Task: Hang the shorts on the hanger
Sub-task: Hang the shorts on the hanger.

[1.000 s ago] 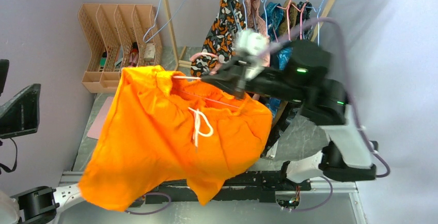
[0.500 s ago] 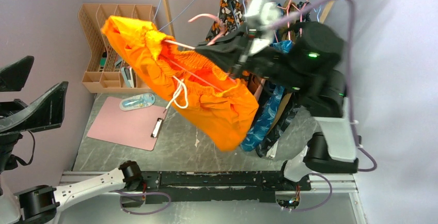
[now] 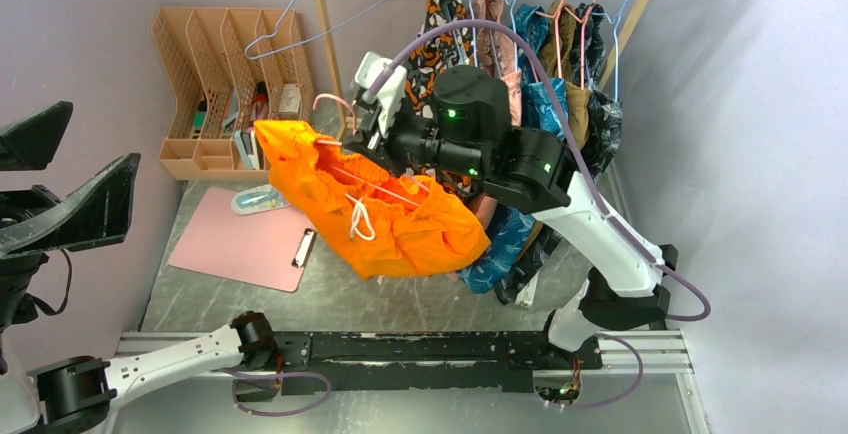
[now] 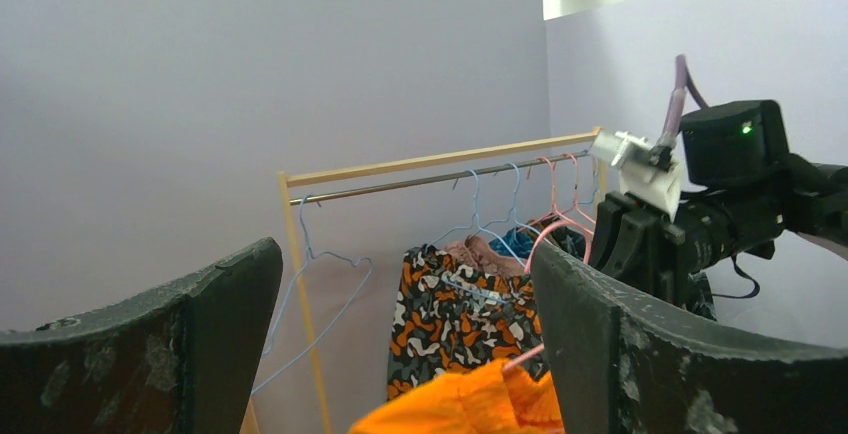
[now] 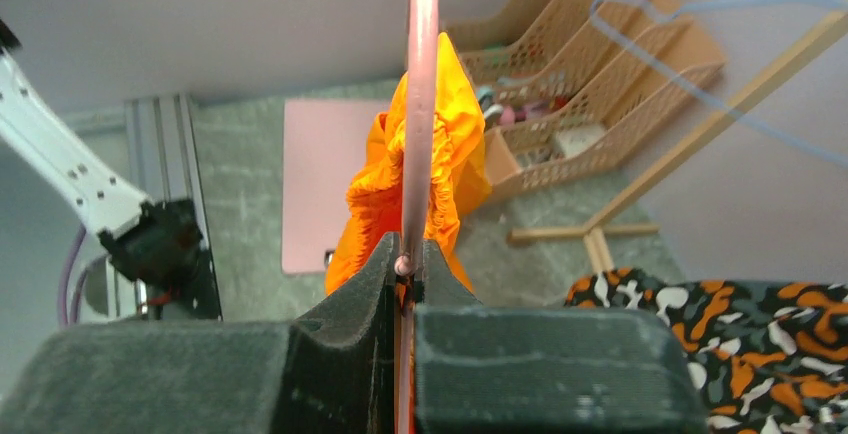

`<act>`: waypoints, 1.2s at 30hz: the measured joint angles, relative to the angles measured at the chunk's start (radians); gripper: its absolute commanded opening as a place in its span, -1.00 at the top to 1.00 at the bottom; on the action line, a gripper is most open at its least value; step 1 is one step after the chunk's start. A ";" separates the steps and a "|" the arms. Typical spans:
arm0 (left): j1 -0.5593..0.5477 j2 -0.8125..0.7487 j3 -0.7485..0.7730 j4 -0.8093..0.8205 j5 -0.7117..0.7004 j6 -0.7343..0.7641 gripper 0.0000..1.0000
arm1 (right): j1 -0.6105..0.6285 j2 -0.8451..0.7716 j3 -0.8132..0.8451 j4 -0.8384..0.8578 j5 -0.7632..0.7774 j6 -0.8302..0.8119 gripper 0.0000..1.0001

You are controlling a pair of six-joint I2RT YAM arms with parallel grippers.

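Observation:
The bright orange shorts with a white drawstring hang bunched on the pink wire hanger, held in the air over the table's back. My right gripper is shut on the hanger's wire; in the right wrist view the pink hanger runs up from the shut jaws with the shorts draped over it. My left gripper is open and empty at the far left; in its view the fingers stand wide apart, with a corner of the shorts low between them.
A wooden clothes rack at the back holds several hangers with garments, including an orange-black-white patterned one, and a light-blue wire hanger. A tan file organizer stands back left. A pink clipboard lies on the table.
My right arm has swung the hanger and shorts left and lower, toward the table's back. The shorts hang more bunched. The left gripper stays open at the left.

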 measured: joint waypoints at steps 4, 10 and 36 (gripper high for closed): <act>0.000 0.010 0.004 -0.021 0.014 -0.002 -0.95 | -0.006 0.006 -0.021 -0.050 -0.028 -0.004 1.00; 0.000 0.097 -0.003 -0.145 0.152 -0.014 -0.95 | -0.005 -0.120 -0.146 -0.022 -0.080 -0.020 1.00; 0.000 0.278 -0.248 -0.373 0.463 -0.102 -0.95 | -0.005 -0.426 -0.592 0.048 -0.200 0.014 1.00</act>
